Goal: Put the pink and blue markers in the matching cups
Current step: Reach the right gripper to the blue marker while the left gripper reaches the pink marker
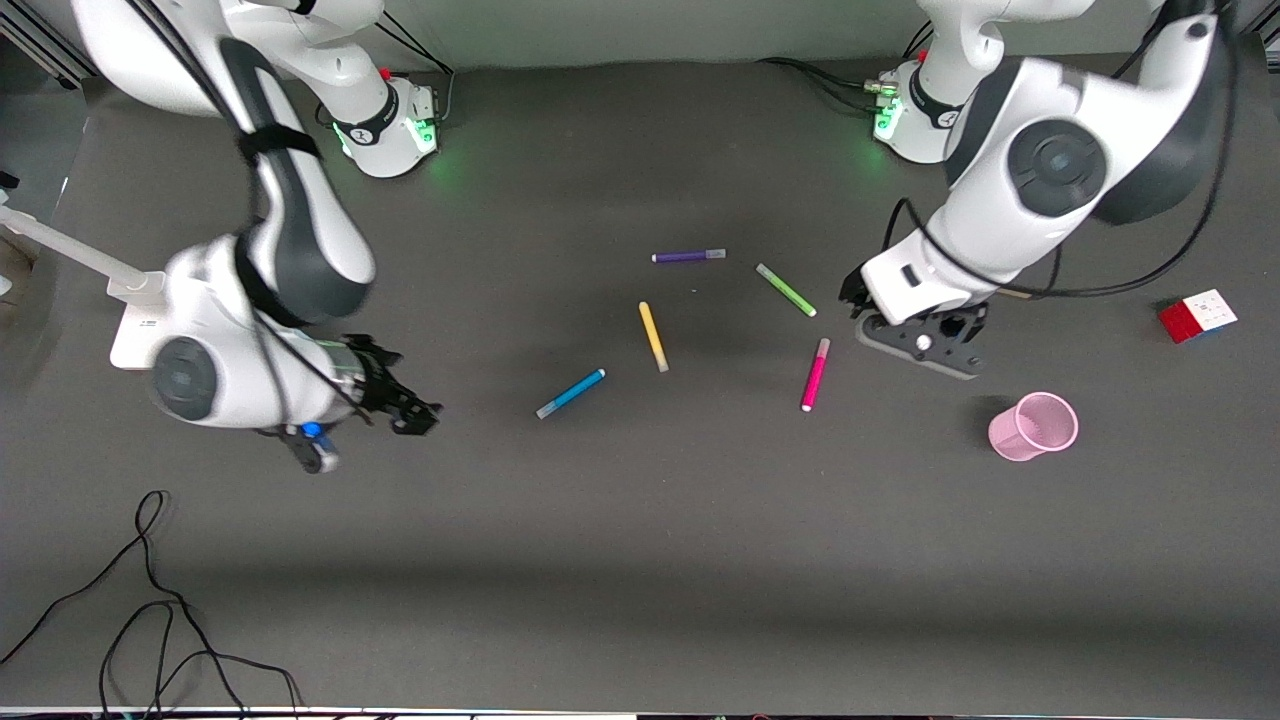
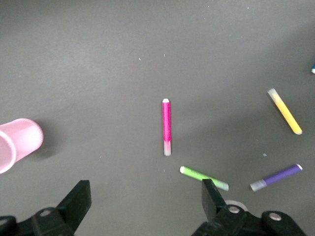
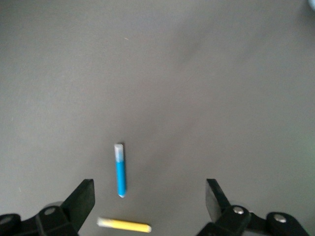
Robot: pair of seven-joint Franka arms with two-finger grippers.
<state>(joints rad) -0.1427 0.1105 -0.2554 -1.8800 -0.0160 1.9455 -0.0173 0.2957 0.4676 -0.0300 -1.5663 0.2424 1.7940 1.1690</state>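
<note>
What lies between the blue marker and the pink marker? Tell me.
In the front view, the yellow marker lies between the blue marker and the pink marker, slightly farther from the camera than both. Otherwise that stretch of the table is bare.

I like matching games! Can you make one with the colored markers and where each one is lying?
Things:
1. pink marker
2. blue marker
3. purple marker
4. yellow marker

Places:
A. farthest from the front camera
B. beside the light-green marker, toward the pink cup
C. between the blue and pink ones
D. closest to the right gripper

Pairs: 1-B, 2-D, 3-A, 4-C
</note>
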